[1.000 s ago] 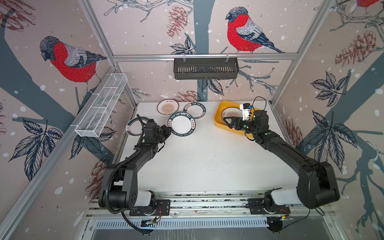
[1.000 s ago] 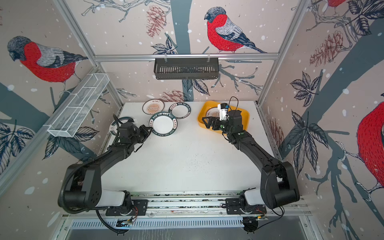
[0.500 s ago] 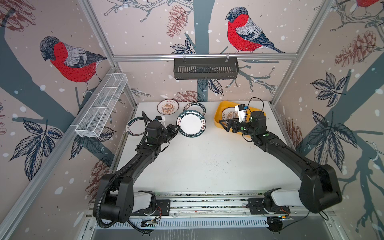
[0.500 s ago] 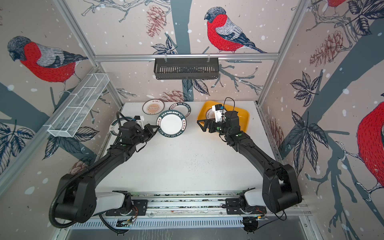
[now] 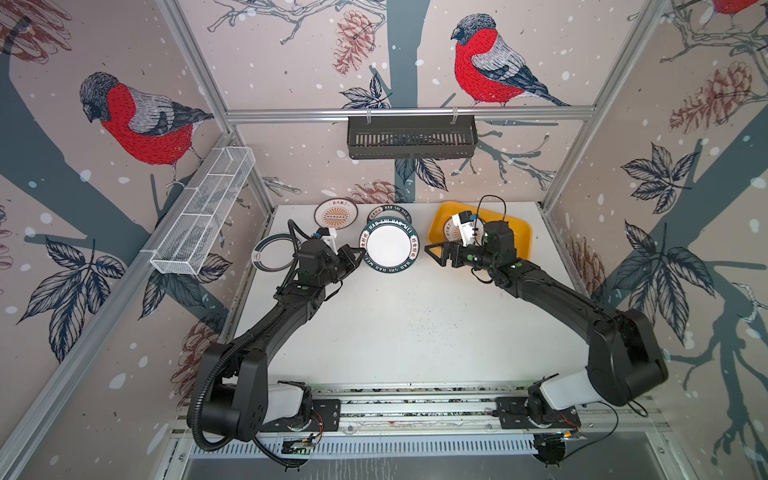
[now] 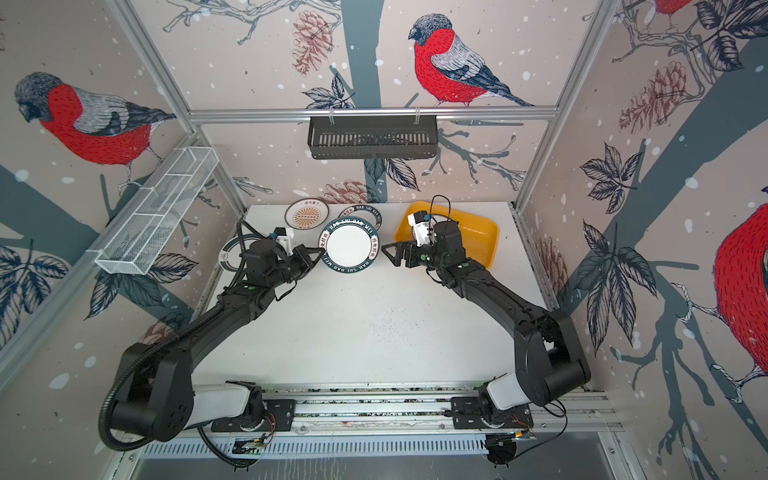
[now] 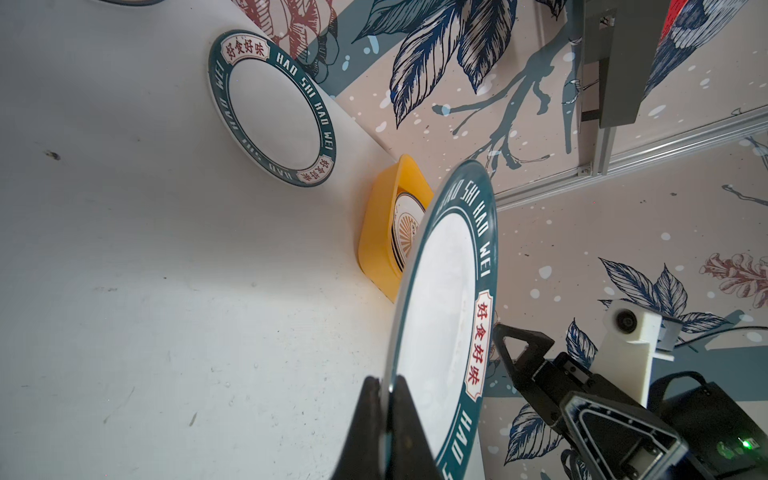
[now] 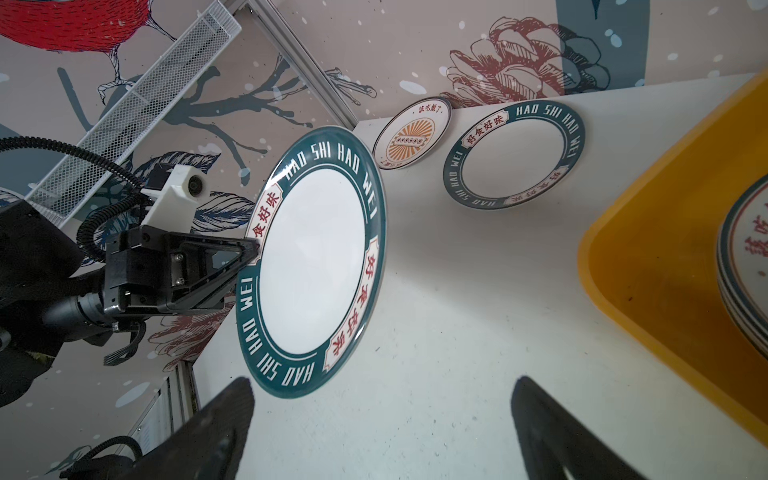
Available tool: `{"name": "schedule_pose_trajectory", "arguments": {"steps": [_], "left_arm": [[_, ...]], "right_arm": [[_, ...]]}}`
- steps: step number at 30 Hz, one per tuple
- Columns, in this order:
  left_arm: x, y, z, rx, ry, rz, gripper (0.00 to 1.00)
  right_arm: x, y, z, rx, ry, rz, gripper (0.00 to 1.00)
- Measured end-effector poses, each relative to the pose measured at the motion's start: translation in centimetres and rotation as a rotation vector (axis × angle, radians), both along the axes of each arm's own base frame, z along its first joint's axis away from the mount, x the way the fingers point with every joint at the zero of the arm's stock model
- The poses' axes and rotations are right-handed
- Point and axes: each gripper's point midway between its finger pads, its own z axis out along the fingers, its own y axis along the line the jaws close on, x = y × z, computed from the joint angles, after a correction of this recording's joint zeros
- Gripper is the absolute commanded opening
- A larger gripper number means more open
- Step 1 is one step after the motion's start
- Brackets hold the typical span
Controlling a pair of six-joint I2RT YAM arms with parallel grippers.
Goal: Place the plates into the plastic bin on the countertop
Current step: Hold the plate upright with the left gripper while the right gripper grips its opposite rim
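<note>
middle plate (image 5: pixel 390 248): white centre; teal rim; white lettering; red characters | far-left plate (image 5: pixel 336 214): orange sunburst centre | bin (image 5: pixel 520 237): yellow | countertop (image 5: pixel 415 324): white | far basket (image 5: pixel 411 137): black slats

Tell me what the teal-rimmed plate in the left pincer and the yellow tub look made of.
Round teal-rimmed white plate: probably glazed ceramic or melamine; glossy, sheen on its rim. Shallow yellow rectangular tub: apparently moulded plastic; smooth, uniform colour, rounded corners.
</note>
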Motion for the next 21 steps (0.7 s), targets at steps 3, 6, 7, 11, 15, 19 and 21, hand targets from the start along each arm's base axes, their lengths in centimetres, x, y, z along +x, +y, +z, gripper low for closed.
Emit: {"name": "schedule_pose_trajectory", "arguments": {"steps": [3, 6, 7, 11, 15, 19, 21], "left_arm": [[0.0, -0.2, 0.2, -0.004, -0.005, -0.010, 0.00], [0.0, -0.6, 0.4, -0.005, -0.008, -0.020, 0.00], [0.0, -0.8, 0.4, -0.006, -0.009, -0.026, 0.00], [0.1, -1.7, 0.6, -0.009, -0.013, -0.050, 0.00], [0.3, -2.6, 1.1, -0.016, -0.033, -0.073, 0.00], [0.4, -3.0, 1.4, -0.021, -0.046, -0.085, 0.00], [0.4, -3.1, 1.3, -0.022, -0.045, -0.087, 0.00]], "right_arm": [[0.3, 0.2, -0.2, 0.007, 0.020, -0.006, 0.94], [0.5, 0.5, -0.2, 0.007, 0.021, -0.001, 0.91], [0.6, 0.6, -0.2, 0.009, 0.024, 0.000, 0.90], [0.6, 1.2, -0.3, 0.015, 0.035, 0.010, 0.84], [0.5, 1.6, -0.6, 0.022, 0.053, 0.018, 0.74], [0.5, 1.7, -0.6, 0.027, 0.059, 0.024, 0.57], [0.5, 1.7, -0.6, 0.032, 0.063, 0.022, 0.50]]}}
